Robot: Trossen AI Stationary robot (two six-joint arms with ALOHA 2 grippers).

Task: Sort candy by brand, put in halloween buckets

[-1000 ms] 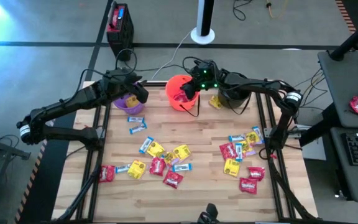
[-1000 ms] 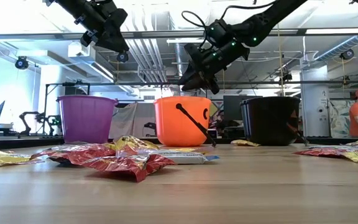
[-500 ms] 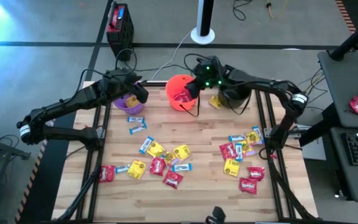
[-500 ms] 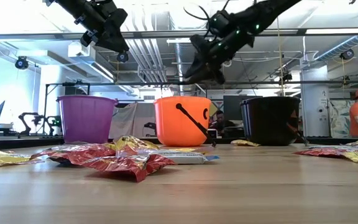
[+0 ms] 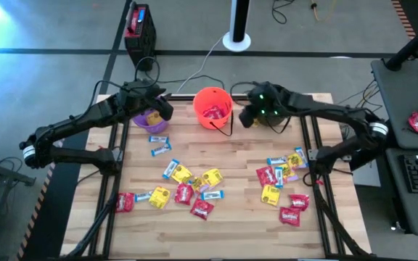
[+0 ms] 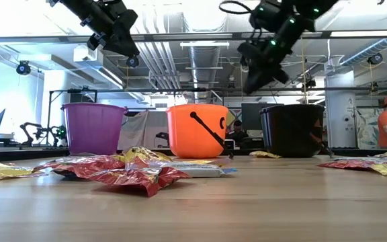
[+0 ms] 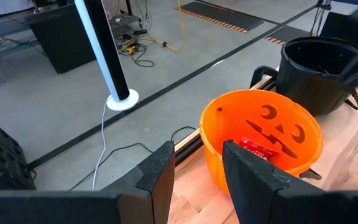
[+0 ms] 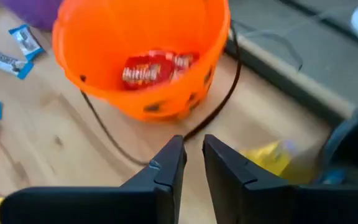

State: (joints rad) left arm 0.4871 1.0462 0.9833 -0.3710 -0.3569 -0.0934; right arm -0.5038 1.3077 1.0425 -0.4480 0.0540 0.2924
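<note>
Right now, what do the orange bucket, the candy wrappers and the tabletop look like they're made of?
Orange bucket: likely molded plastic; smooth, slightly glossy wall with a thin black handle.
Candy wrappers: thin printed film or foil, crinkled and shiny.
Tabletop: pale wood, apparently butcher-block, with visible plank seams and grain.

You have three pails on a pale wood-plank bench: a purple pail, an orange pail with a black jack-o'-lantern face and thin black handle, and a black pail. Inside the orange one lies a red packet with white lettering. The loose candy is red, yellow, and blue-and-white. Both arms are dark; the right one shows green lights.
</note>
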